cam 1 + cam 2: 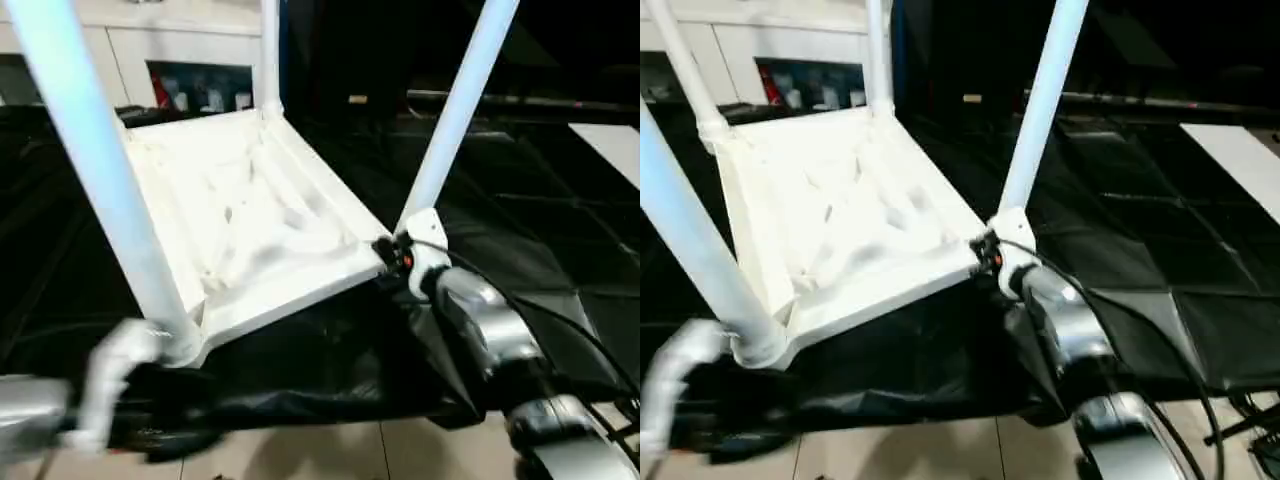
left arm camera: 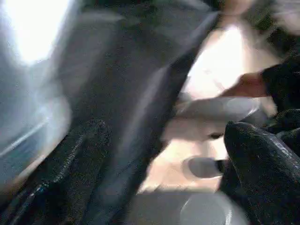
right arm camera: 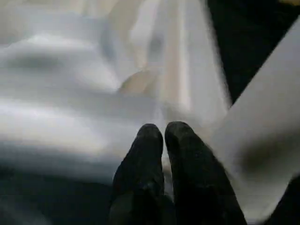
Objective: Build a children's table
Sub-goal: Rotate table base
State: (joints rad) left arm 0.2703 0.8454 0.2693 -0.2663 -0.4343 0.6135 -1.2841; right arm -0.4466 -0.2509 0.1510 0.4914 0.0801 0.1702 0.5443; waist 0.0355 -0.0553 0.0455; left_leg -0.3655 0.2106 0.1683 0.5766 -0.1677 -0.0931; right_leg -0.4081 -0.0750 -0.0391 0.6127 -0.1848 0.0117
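Observation:
The children's table lies upside down on the black cloth, ribbed underside up, tilted with its near edge raised. Several white legs stand in its corner sockets: one near left, one at the back, one near right. My right gripper is at the near right corner, just under that leg's socket. In the right wrist view its fingers are pressed together, tips against the table's white edge. My left arm is low by the near left corner. The left gripper is open, with black cloth between its fingers.
The large table draped in black cloth carries the work and stretches to the right. A white glass-door cabinet stands behind. Pale tiled floor shows in front, and a white panel lies at the far right.

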